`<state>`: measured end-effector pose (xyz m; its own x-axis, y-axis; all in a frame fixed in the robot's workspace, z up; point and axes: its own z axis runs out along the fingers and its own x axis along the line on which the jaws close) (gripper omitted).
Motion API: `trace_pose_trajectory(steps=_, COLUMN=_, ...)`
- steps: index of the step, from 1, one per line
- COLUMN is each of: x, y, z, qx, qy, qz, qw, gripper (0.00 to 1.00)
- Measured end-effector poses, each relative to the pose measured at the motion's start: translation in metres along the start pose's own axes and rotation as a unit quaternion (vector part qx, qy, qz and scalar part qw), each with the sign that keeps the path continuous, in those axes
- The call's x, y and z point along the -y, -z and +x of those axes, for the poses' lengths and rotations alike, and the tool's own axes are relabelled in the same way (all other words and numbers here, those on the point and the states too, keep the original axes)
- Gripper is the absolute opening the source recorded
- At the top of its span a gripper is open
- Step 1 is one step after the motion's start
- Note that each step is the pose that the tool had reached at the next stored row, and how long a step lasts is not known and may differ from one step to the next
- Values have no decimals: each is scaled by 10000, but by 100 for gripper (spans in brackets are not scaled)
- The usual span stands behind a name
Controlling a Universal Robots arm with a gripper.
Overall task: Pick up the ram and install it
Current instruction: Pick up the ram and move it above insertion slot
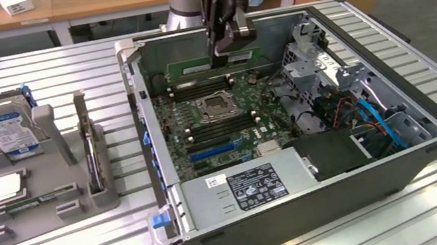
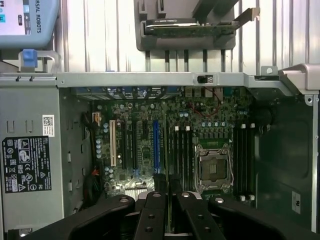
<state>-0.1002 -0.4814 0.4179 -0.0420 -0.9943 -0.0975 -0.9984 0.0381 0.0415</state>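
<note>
The ram [image 1: 198, 66], a thin green stick, hangs level over the motherboard [image 1: 211, 130] inside the open computer case [image 1: 436, 131]. My gripper [image 1: 232, 47] is shut on the stick's middle from above. The stick is held clear of the board, high above it. In the wrist view the black fingers [image 2: 154, 210] press together on the ram's thin edge [image 2: 169, 220]. Beyond them lie the socket [image 2: 212, 167] and the long slots [image 2: 182, 155] on either side of it.
A grey fixture [image 1: 37, 215] at the exterior view's left holds a blue-labelled hard drive [image 1: 9, 132], a square silver processor chip [image 1: 7, 188] and an upright card [image 1: 90, 148]. The power supply [image 1: 248, 188] fills the case front. A drive cage [image 1: 306, 56] and cables [image 1: 371, 119] crowd the right.
</note>
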Motion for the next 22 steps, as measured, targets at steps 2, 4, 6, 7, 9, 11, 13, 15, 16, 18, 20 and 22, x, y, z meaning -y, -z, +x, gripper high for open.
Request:
trace_pose_trajectory(steps=2, x=2, y=0, z=0, qx=2, qy=9, qz=45, qw=10000, gripper=13)
trace_pose_trajectory(steps=4, x=3, y=0, z=0, qx=3, qy=10, qz=48, qw=10000, gripper=13)
trace_pose_trajectory(steps=6, x=2, y=1, z=0, qx=2, qy=9, qz=48, qw=10000, gripper=13)
trace_pose_trajectory(steps=7, x=1, y=1, z=0, qx=2, qy=9, qz=48, qw=10000, gripper=13)
trace_pose_trajectory(steps=9, x=2, y=-3, z=-13, qx=3, qy=8, qz=48, qw=10000, gripper=13)
trace_pose_trajectory(steps=11, x=13, y=-8, z=-42, qx=3, qy=9, qz=48, qw=10000, gripper=13)
trace_pose_trajectory(steps=13, x=30, y=-13, z=-75, qx=4, qy=9, qz=48, qw=10000, gripper=13)
trace_pose_trajectory(steps=15, x=51, y=-19, z=-105, qx=4, qy=9, qz=48, qw=10000, gripper=13)
trace_pose_trajectory(steps=16, x=62, y=-22, z=-120, qx=5, qy=9, qz=48, qw=10000, gripper=13)
trace_pose_trajectory(steps=18, x=83, y=-28, z=-153, qx=5, qy=9, qz=48, qw=10000, gripper=13)
trace_pose_trajectory(steps=20, x=107, y=-35, z=-188, qx=5, qy=9, qz=48, qw=10000, gripper=13)
trace_pose_trajectory(steps=22, x=135, y=-42, z=-223, qx=5, qy=9, qz=48, qw=10000, gripper=13)
